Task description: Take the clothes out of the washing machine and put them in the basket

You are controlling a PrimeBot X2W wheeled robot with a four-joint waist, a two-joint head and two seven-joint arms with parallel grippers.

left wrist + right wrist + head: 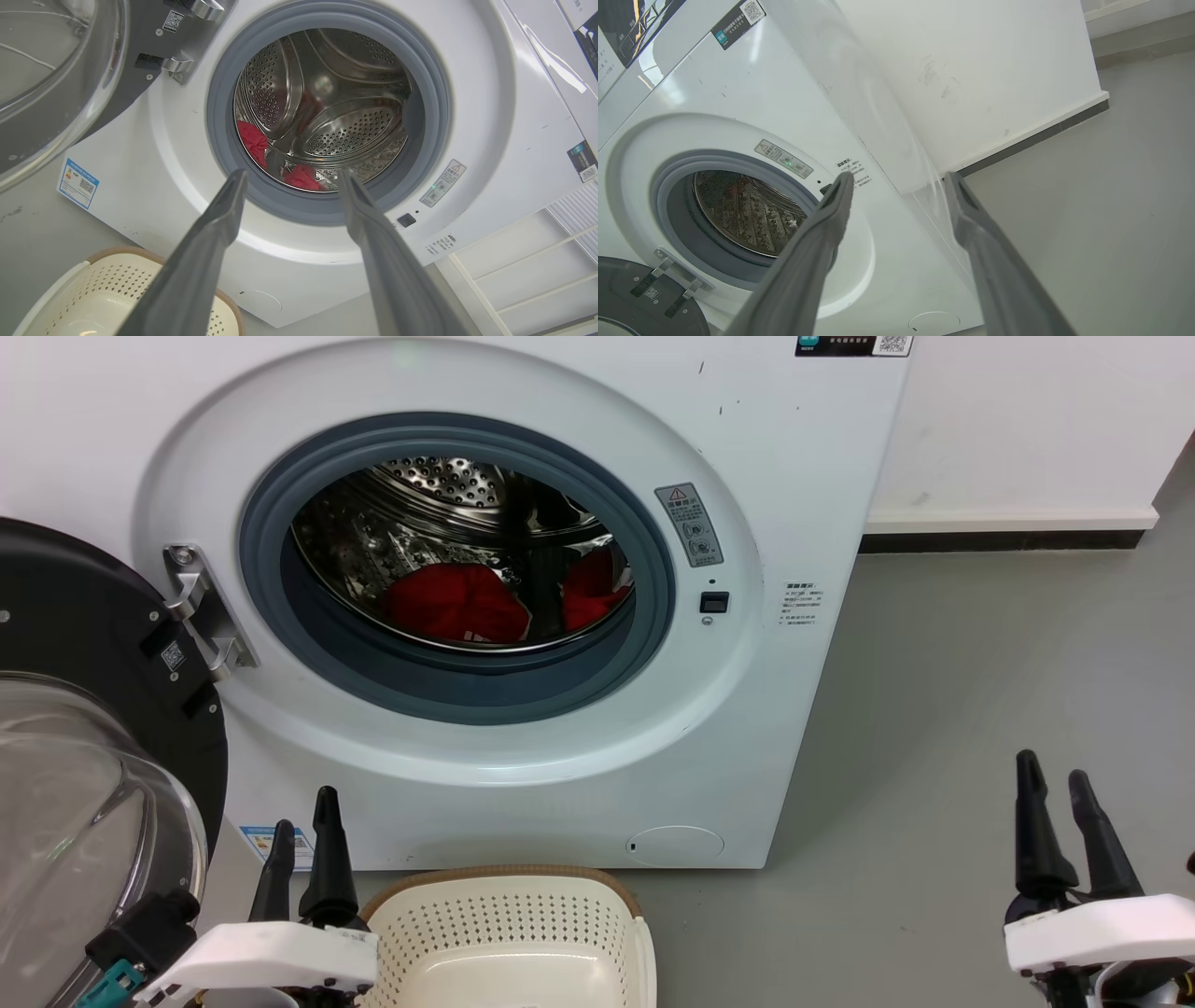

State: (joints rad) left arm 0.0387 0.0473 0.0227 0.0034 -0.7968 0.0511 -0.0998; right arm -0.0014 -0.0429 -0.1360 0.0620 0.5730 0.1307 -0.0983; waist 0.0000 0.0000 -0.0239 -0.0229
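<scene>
The washing machine (794, 476) stands ahead of both sets of jaws, front toward them. Its door (93, 709) is swung wide open on the outer side of the left jaws. The basket (504, 919) sits on the floor (934, 709) just beside the left jaws, on their inner side, under the machine's opening. Nothing lies in the part of it that shows.

The clothes (457, 602) are at the bottom of the drum (448, 481), behind the grey rubber ring (467, 686). They form two red heaps, well ahead of and above the left jaws and farther from the right ones. In the left wrist view the red cloth lines up with the gap between the finger tips.

The left gripper (303, 812) has its jaws spread and empty, aimed at the opening. The right gripper (1053, 767) is also spread and empty, and points at the machine's right edge.

This looks like the first step, with no garment taken out yet and none gripped. The left arm seems the better placed. It would have to travel forward and up through the ring with the jaws apart, then close on a fold of the nearer heap. The cloth will likely hang and drag, so it should be lifted clear of the ring's lip before it is lowered into the basket.
</scene>
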